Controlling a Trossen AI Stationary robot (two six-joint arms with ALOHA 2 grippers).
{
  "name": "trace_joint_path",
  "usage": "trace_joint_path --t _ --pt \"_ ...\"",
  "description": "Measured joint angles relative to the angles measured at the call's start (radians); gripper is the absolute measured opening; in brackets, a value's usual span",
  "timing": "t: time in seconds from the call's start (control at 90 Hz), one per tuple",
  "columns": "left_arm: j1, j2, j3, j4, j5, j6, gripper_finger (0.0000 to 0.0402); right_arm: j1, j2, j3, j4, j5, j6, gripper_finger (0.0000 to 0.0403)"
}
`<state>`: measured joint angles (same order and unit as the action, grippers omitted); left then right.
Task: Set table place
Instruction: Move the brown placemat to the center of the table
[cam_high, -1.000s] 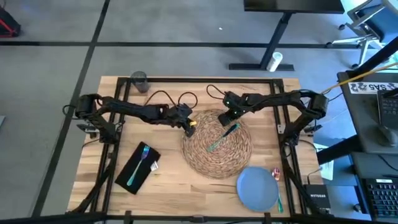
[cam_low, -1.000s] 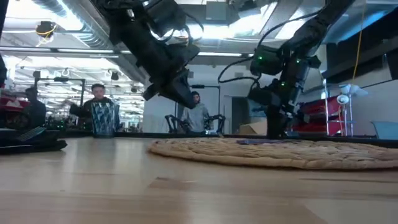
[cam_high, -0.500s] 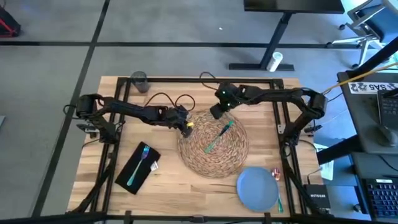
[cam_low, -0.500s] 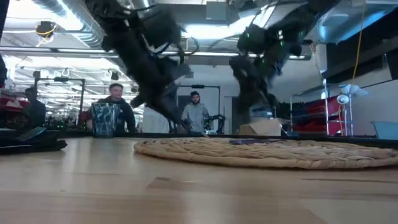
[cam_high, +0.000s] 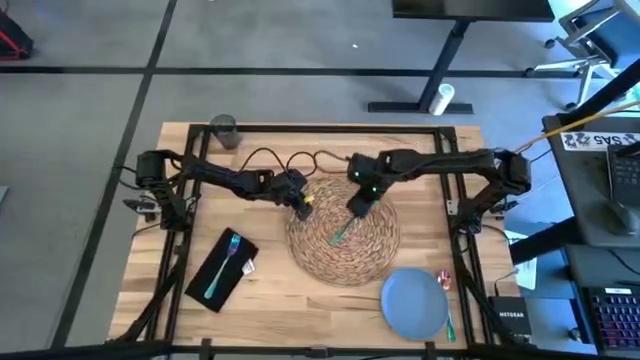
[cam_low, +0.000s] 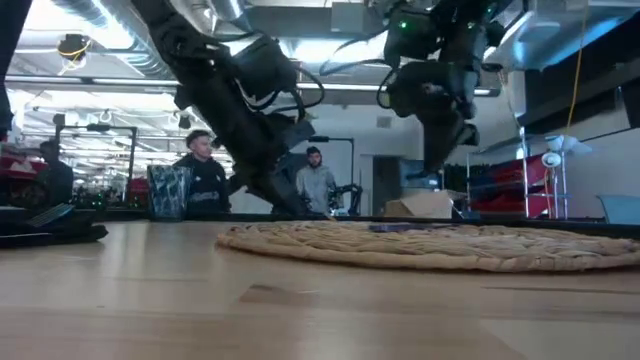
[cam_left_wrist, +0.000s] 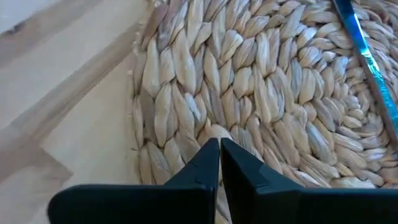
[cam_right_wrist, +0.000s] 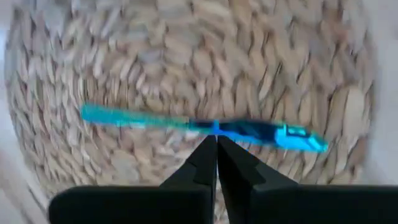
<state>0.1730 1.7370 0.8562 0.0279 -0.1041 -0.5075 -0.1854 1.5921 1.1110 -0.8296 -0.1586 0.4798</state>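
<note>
The table (cam_high: 260, 290) carries a place setting only partly assembled, I'd say. The placemat (cam_high: 370, 255) has slid toward the left side since a second ago. The left gripper (cam_left_wrist: 219, 163) sits at its rim with both fingers pressed together, closed on nothing just above the weave. The plate (cam_high: 413, 303) waits off the mat at the near right corner, the napkin (cam_high: 215, 262) near left with a fork (cam_high: 222, 268) on it, the glass (cam_high: 223, 130) at the far left corner.

The right gripper (cam_right_wrist: 216, 155), which lifted away half a second back, is over the mat again. Its fingers are pinched together just above the teal utensil (cam_right_wrist: 205, 128), gripping nothing.

The teal-handled spoon beside the plate is barely readable.
</note>
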Motion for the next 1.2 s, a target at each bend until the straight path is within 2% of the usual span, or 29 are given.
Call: trace_joint_path --t 0.178,0.322,0.878,1.2 --pt "0.016 0.0 0.0 0.018 0.001 0.011 0.0 0.075 0.0 0.0 -0.109 0.019 0.064 0.0" --pt "0.025 0.0 0.0 0.045 0.022 0.011 0.0 0.111 0.0 -0.002 -0.131 0.063 0.104 0.0" --pt "0.017 0.006 0.006 0.063 0.042 0.017 0.0 0.113 0.0 -0.269 0.126 0.049 0.228 0.0" --pt "-0.02 0.051 -0.049 0.093 0.024 -0.069 0.0 0.078 -0.003 -0.293 0.182 0.036 0.231 0.0"
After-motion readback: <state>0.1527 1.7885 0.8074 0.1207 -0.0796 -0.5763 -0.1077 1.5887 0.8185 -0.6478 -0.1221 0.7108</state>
